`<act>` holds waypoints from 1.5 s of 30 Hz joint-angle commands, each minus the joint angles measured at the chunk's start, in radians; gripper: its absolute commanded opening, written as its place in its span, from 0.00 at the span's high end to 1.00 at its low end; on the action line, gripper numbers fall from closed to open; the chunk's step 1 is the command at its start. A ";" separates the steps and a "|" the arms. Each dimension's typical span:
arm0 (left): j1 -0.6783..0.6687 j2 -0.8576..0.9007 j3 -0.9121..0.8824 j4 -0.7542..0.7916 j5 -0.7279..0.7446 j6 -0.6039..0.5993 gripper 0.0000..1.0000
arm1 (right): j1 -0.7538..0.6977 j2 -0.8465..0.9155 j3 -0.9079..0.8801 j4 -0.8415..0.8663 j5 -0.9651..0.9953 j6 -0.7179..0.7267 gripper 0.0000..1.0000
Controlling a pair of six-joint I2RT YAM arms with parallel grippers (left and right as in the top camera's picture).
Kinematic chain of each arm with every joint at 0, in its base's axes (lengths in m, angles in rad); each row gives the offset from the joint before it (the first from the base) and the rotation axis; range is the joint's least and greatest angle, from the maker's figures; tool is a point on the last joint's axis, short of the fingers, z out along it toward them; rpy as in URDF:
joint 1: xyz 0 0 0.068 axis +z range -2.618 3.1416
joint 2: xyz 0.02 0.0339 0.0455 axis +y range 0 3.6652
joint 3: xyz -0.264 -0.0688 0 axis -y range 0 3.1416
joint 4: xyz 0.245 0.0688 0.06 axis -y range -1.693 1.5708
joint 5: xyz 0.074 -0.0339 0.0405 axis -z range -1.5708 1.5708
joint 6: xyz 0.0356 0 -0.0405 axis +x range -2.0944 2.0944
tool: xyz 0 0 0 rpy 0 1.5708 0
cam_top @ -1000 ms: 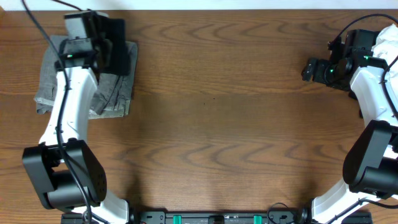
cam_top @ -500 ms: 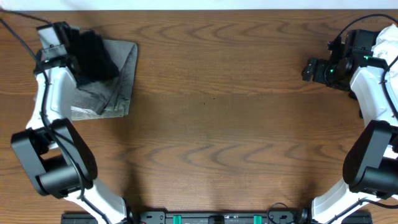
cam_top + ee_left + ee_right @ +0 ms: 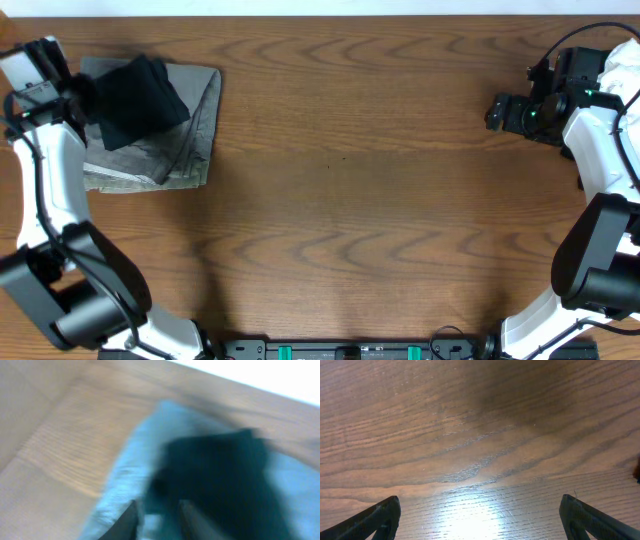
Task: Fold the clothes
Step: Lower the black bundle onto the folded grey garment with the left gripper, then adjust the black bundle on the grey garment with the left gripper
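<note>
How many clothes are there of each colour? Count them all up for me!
black garment: 1
grey garment: 1 (a folded pile under the black one; it looks like one piece)
white garment: 1 (partly hidden at the far edge)
Total: 3

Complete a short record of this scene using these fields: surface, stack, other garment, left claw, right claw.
surface: wooden table
stack: folded black garment lying on a folded grey garment, far left corner
other garment: white garment, bunched at the far right edge
left claw: fingers narrowly parted, at the stack's edge, nothing between them; view blurred
right claw: wide open over bare wood, holding nothing
</note>
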 commanded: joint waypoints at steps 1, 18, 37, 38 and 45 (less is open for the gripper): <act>-0.006 -0.002 0.018 -0.039 0.270 -0.080 0.92 | -0.001 0.007 0.002 -0.001 0.006 -0.002 0.01; 0.003 0.393 -0.019 -0.074 0.641 -0.067 0.94 | -0.001 0.007 0.002 -0.001 0.006 -0.002 0.01; 0.011 0.064 0.021 0.108 0.698 -0.095 0.89 | -0.001 0.007 0.002 -0.001 0.006 -0.002 0.01; 0.011 0.064 0.021 0.127 0.682 -0.104 0.89 | -0.001 0.007 0.002 -0.001 0.006 -0.002 0.01; 0.027 0.147 0.021 0.230 0.654 -0.121 0.89 | -0.001 0.007 0.002 -0.001 0.006 -0.002 0.01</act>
